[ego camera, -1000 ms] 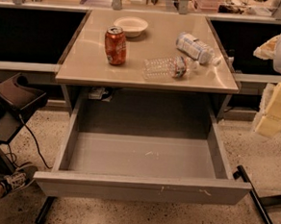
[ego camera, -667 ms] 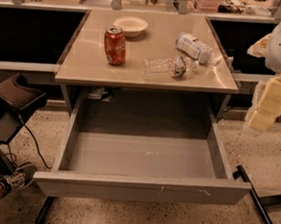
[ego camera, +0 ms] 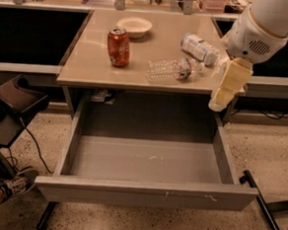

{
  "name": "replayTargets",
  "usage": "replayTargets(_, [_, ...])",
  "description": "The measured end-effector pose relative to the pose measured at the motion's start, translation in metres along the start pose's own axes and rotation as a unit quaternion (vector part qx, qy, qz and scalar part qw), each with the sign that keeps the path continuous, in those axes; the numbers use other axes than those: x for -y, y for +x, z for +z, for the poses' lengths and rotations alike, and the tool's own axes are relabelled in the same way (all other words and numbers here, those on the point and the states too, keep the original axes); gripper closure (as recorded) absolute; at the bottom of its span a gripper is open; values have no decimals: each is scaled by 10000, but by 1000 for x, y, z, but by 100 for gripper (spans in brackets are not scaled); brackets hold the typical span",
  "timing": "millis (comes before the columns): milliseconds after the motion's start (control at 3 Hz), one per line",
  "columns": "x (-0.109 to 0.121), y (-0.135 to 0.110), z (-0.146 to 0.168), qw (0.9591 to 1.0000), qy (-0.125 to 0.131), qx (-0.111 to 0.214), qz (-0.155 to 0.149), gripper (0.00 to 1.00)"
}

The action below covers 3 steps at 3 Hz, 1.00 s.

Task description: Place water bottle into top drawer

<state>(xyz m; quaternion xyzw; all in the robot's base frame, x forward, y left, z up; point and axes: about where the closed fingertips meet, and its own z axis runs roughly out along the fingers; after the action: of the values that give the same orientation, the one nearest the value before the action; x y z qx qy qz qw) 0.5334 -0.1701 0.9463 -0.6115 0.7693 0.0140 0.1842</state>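
My tool (ego camera: 224,90) has swung toward the clear crinkled plastic water bottle (ego camera: 173,69) (its grip: I cannot tell). The wide grey metal top drawer (ego camera: 146,192) stands open, ready.

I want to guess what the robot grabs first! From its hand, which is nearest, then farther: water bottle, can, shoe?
The hand hangs at the right front corner of the table.
1. Water bottle, lying just left of it.
2. Can, tabletop's left side.
3. Shoe, floor, far left.

Cream-yellow blocky gripper (ego camera: 219,98), right of view. Directly above it, smooth white rounded arm shell (ego camera: 269,22) with small slotted vent (ego camera: 260,46).
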Motion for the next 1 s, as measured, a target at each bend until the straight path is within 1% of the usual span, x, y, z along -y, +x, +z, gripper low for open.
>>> replayTargets(333, [23, -28, 16, 9998, 71, 162, -110, 0])
replayTargets(667, [39, -54, 31, 9991, 202, 309, -205, 0])
replayTargets(1000, [40, -55, 32, 9991, 213, 313, -215, 0])
